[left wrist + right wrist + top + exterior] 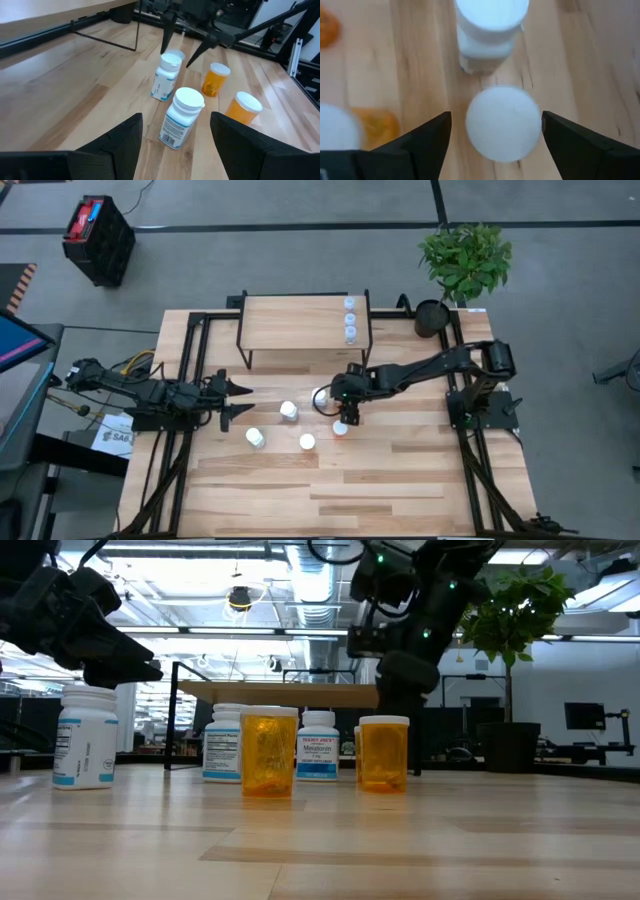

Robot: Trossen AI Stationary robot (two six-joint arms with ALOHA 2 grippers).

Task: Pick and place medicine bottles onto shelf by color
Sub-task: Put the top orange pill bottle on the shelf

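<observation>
The table is a slatted wooden top on a black frame. The shelf stands at the middle of its far edge, with three clear bottles in a row along the shelf's right end.

The right arm reaches in from the table's right edge toward the centre. Its gripper points down with fingers spread wide, one on each side of a white cap directly beneath it, holding nothing; which bottle that cap belongs to I cannot tell. The left arm lies along the left edge, its gripper aimed toward the centre, fingers apart and empty.

The remaining bottles stand on the table in front of the shelf, near the centre. White bottles are upright there, another nearer the left gripper. Two orange bottles with white caps stand among them, one toward the near side, the other by the right gripper.
</observation>
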